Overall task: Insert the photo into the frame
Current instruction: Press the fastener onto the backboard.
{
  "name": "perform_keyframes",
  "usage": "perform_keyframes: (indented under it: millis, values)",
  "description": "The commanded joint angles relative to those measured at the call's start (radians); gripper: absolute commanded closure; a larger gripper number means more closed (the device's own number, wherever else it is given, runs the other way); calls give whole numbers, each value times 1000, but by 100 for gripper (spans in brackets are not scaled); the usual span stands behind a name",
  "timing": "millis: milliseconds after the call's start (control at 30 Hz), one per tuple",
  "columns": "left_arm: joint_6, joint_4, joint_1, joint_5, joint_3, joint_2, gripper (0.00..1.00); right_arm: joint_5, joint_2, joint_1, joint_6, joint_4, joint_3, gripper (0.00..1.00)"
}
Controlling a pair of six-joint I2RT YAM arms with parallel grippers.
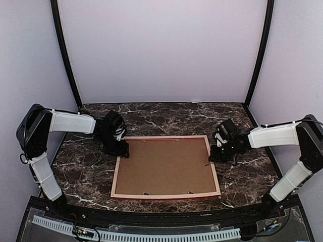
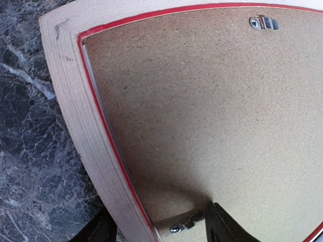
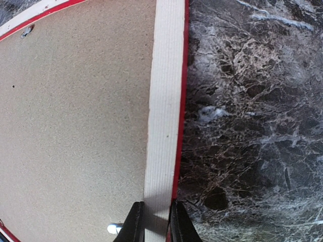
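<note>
The frame (image 1: 117, 171) lies face down on the marble table, pale wood back up, with a thin red edge showing. A brown backing board (image 1: 165, 165) fills it. The photo is hidden. My left gripper (image 1: 122, 151) is at the frame's far left corner. In the left wrist view this gripper (image 2: 159, 229) is open and straddles the left rail (image 2: 83, 126), one finger outside it and the other over the board beside a metal tab (image 2: 184, 224). My right gripper (image 1: 212, 155) is at the right rail. In the right wrist view that gripper (image 3: 155, 224) is shut on the rail (image 3: 165, 101).
Dark marble table (image 3: 252, 126) surrounds the frame on all sides. Small metal tabs (image 2: 263, 22) sit along the board's edges. Plain pale walls and two black posts (image 1: 65, 55) close off the back and sides.
</note>
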Motion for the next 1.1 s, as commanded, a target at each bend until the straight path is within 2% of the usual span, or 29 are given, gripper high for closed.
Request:
perform_keyframes:
  millis: [0,667,1067]
  values:
    - [-15,-12,11,-30,-7,20,40,-20,-7,-2,-5,22,-22,88]
    - [-33,-8,52,-49,-47,-17,60,-29,-2,-1,-6,30,-33,87]
    - [-37,-21,55,23,-144,-69,65,-35,4,-2,-3,39,-36,87]
